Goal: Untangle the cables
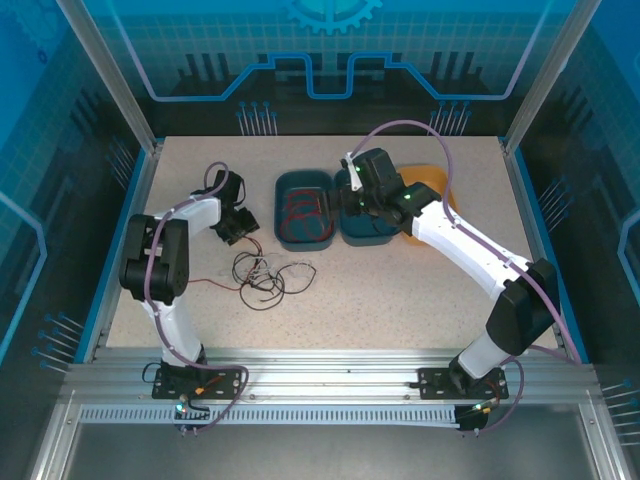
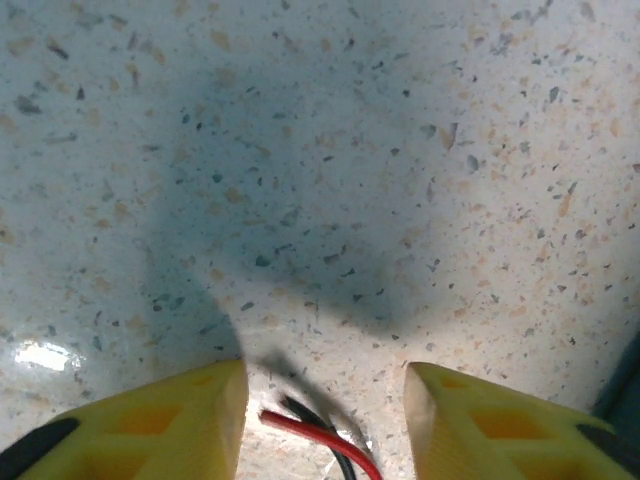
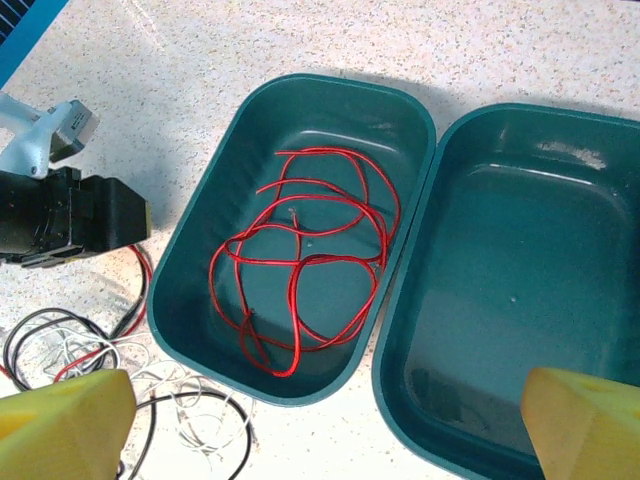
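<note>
Cables in black, white and red lay in a loose tangle on the table, in its left half and nearer the near edge than the far one. Two red cables lay apart from them, coiled in open loops on the floor of the left tray, a dark green tub near the middle of the table, toward the far edge. That tray's wall stood between the coil and the tangle. The right tray, of the same green, stood touching it, long side against long side. Beyond both, toward the far right corner, an orange tray showed partly from under my right arm, which reached across it.

My left gripper hung low over the table at the far left side of the tangle, just beside the left tray. Its yellow fingers stood about half apart. Two strands, one red and one black, ran through the gap close to one finger, and I had not pinched them. My right gripper hovered above the two trays, its fingers spread as wide as they go, with nothing in my hold.
</note>
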